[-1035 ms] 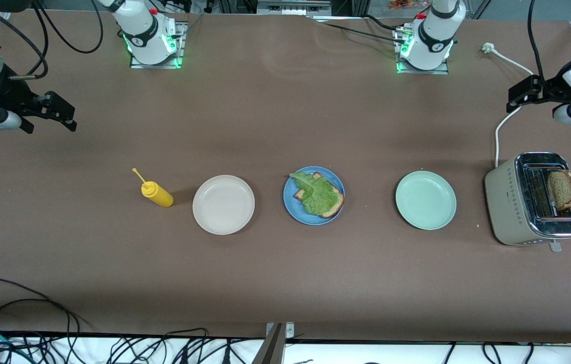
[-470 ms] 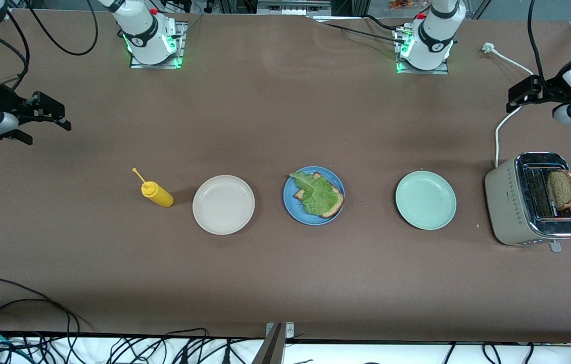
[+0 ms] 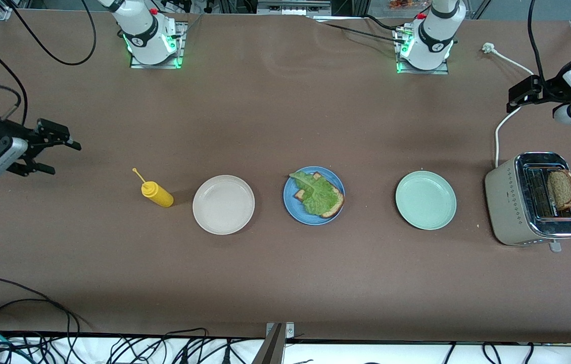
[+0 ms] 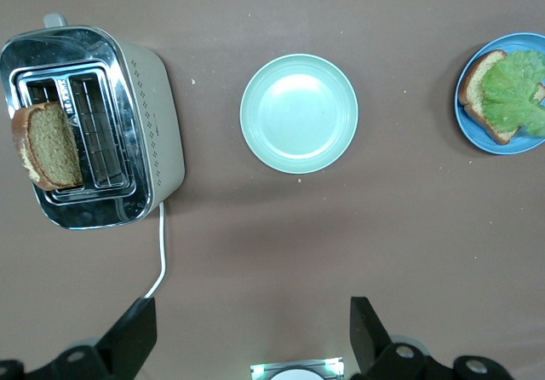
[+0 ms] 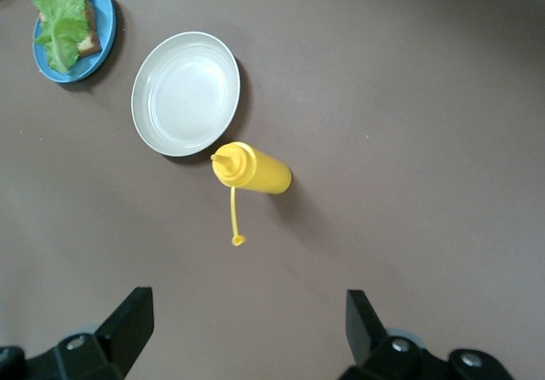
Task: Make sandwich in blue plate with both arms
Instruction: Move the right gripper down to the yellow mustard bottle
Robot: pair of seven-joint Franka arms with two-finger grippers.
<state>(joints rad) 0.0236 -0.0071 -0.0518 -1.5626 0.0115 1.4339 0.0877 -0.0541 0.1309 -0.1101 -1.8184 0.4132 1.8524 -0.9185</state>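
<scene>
While both claws hang wide and empty, the left claw (image 3: 518,96) is over the tabletop (image 3: 285,273) beside the toaster (image 3: 535,199), where the second bread slice (image 3: 562,189) stands upright in a slot, an easy reach. At mid-table, the blue plate (image 3: 291,208) holds bread and lettuce (image 3: 319,194). The right claw (image 3: 60,151) hovers near the mustard bottle (image 3: 157,194).
</scene>
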